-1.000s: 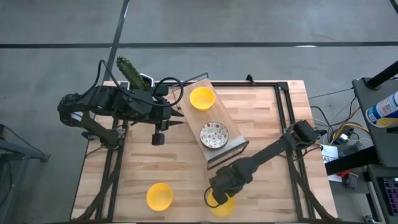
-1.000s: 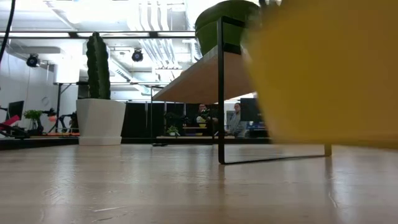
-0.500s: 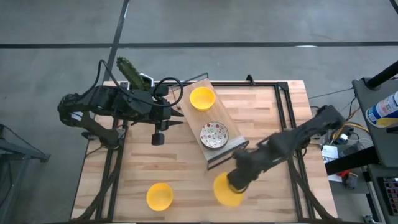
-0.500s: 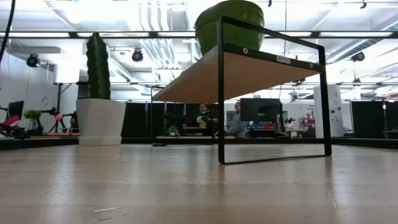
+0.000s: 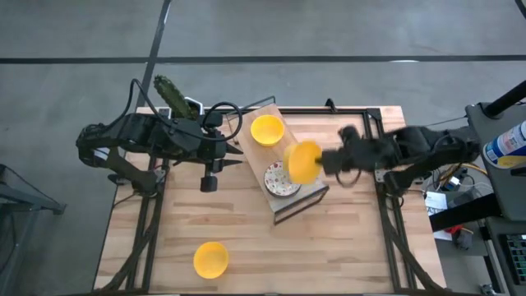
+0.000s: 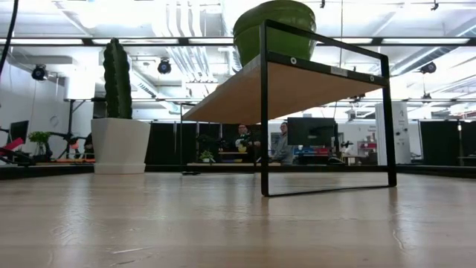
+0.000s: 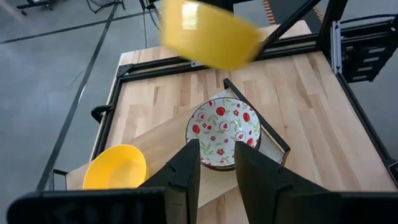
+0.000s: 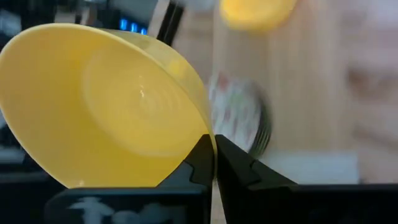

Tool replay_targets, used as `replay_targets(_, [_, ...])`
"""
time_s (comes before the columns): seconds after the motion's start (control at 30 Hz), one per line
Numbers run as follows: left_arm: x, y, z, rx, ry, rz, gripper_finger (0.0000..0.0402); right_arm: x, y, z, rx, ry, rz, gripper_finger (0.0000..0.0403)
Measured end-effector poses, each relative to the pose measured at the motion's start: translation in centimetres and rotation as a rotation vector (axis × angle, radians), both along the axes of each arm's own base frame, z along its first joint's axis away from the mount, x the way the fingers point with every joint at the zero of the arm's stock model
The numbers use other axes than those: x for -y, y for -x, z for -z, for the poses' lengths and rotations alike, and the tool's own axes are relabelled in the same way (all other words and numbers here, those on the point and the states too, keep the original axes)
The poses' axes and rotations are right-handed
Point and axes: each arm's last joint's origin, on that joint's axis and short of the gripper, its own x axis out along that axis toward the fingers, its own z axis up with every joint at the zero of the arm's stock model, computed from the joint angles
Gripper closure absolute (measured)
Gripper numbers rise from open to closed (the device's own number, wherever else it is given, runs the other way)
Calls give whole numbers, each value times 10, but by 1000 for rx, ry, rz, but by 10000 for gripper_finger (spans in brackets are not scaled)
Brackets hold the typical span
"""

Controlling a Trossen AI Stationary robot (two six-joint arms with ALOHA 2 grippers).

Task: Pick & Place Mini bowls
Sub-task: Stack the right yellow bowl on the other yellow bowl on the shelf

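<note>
One yellow bowl (image 5: 302, 161) hangs in the air above the wooden shelf (image 5: 255, 152), carried by the right gripper (image 8: 213, 163), whose two fingers are pinched tight on the bowl's rim, one inside the wall and one outside. In the high view the bowl is tipped on its side, its rim roughly vertical, and it overlaps the edge of the red-speckled bowl (image 5: 279, 178) that sits on the shelf. The coming move turns on this relation: the carried bowl lies just off the right arm's end, toward the table's middle, and the speckled bowl is directly below and slightly nearer the left arm. If the carried bowl is meant to go down on the shelf, it has to be levelled first and placed clear of the speckled bowl; whether it would go beside or into the second yellow bowl (image 5: 267, 129), which rests on the shelf's far end, is hard to judge.

A third yellow bowl (image 5: 210, 260) sits alone near the table's front edge, well apart from both arms.

The left gripper (image 7: 217, 165) waits over the left side of the table, its fingers slightly parted and holding nothing, pointing toward the speckled bowl. The right arm is clearly the nearer one to the work.
</note>
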Motion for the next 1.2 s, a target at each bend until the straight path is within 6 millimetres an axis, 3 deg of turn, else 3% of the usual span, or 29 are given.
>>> replay_targets(0.23, [0, -2, 4, -17, -3, 0, 307, 55, -2, -8, -7, 95, 111, 394])
replay_targets(0.47, [1, -3, 10, -45, -1, -5, 307, 100, -30, -8, 13, 87, 30, 394])
replay_targets(0.93, [0, 2, 15, -118, 0, -15, 307, 177, -96, 24, -208, -29, -81, 394])
replay_targets(1.2, [-1, 3, 16, -131, -2, -16, 307, 213, -116, 32, -359, -70, -79, 394])
